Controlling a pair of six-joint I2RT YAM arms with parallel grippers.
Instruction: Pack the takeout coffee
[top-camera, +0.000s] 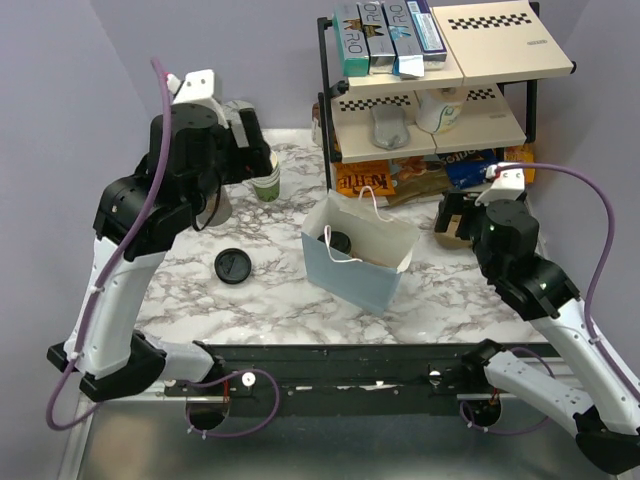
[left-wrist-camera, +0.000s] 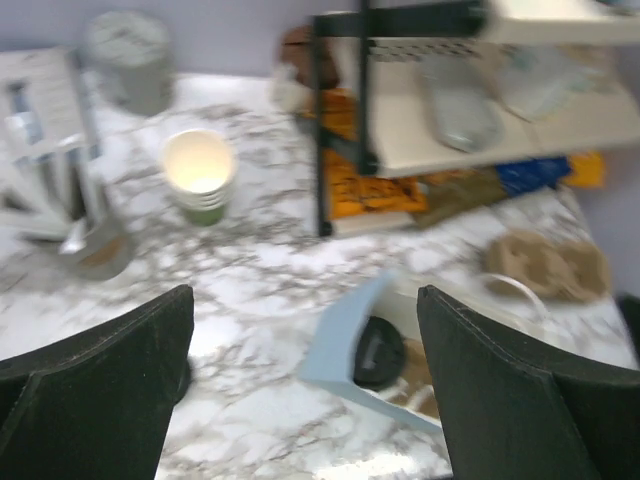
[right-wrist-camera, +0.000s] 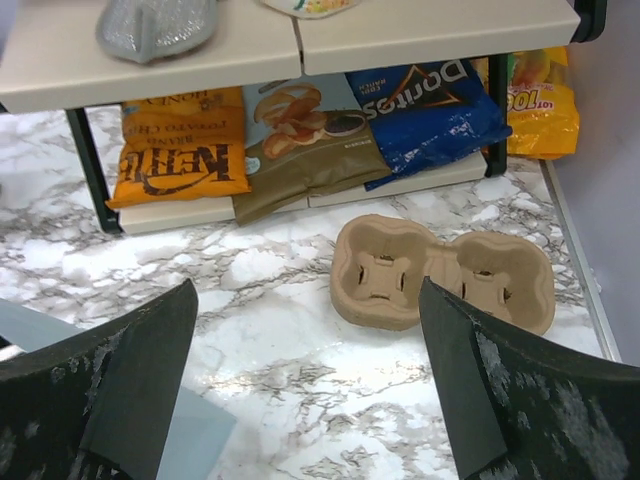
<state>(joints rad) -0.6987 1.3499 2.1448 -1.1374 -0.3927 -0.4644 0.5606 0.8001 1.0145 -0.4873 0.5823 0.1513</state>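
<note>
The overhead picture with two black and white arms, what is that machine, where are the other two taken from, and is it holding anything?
It is a robot: two jointed arms bolted at the near edge of a marble table. The overhead picture looks down from above and behind them. The other two come from a camera on each wrist, so the dark shapes at the bottom are the left fingers and right fingers. Both pairs stand open and hold nothing. On the table: a blue paper bag with the lidded coffee cup inside, a loose black lid, a stack of cups, a cardboard cup carrier and a snack shelf.
</note>
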